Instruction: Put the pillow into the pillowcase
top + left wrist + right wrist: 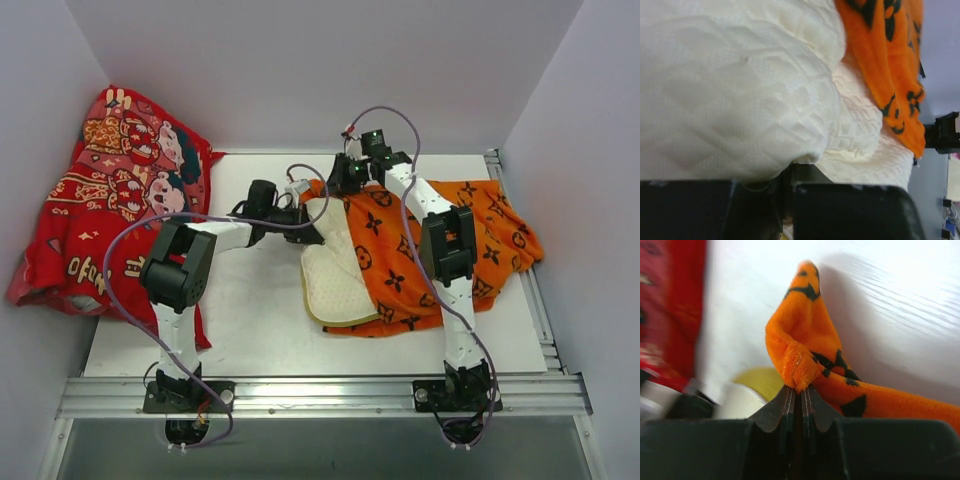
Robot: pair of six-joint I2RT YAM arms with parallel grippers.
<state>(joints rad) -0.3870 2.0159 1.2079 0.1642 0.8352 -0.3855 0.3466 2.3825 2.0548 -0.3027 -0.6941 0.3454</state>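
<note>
The cream-white pillow lies mid-table, its right side under the orange monogram pillowcase. My left gripper is at the pillow's far left edge and shut on a bunched fold of it; the pillow fills the left wrist view above my left gripper, with the pillowcase to the right. My right gripper is at the far corner of the case's opening. In the right wrist view my right gripper is shut on a raised fold of the pillowcase, with the pillow's yellow-green band beside it.
A red cartoon-printed cloth is heaped against the left wall, and it also shows in the right wrist view. White walls close in the table on three sides. A metal rail runs along the near edge.
</note>
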